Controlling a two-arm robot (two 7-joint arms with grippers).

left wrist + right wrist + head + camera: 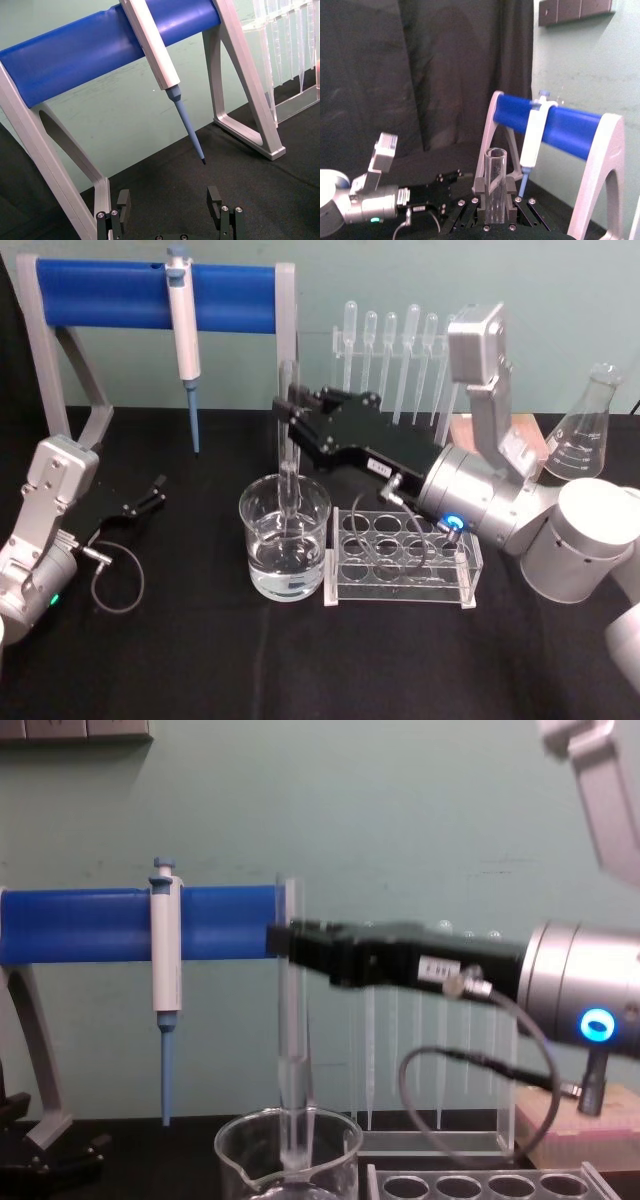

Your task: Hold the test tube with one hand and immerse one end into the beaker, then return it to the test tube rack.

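Right gripper above the beaker, clamped on the upright test tube dipped inside it; left gripper released, idle well left of it; risk of tube clipping beaker rim on a tilted lift.

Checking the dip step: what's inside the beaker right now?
Clear liquid sits low in the beaker, and the test tube reaches down inside, held upright by the right tool. The glass blurs whether its tip meets the liquid.

Your right gripper: extended to centre, level, jaws clamped on tube. Your left gripper: parked left, jaws apart.
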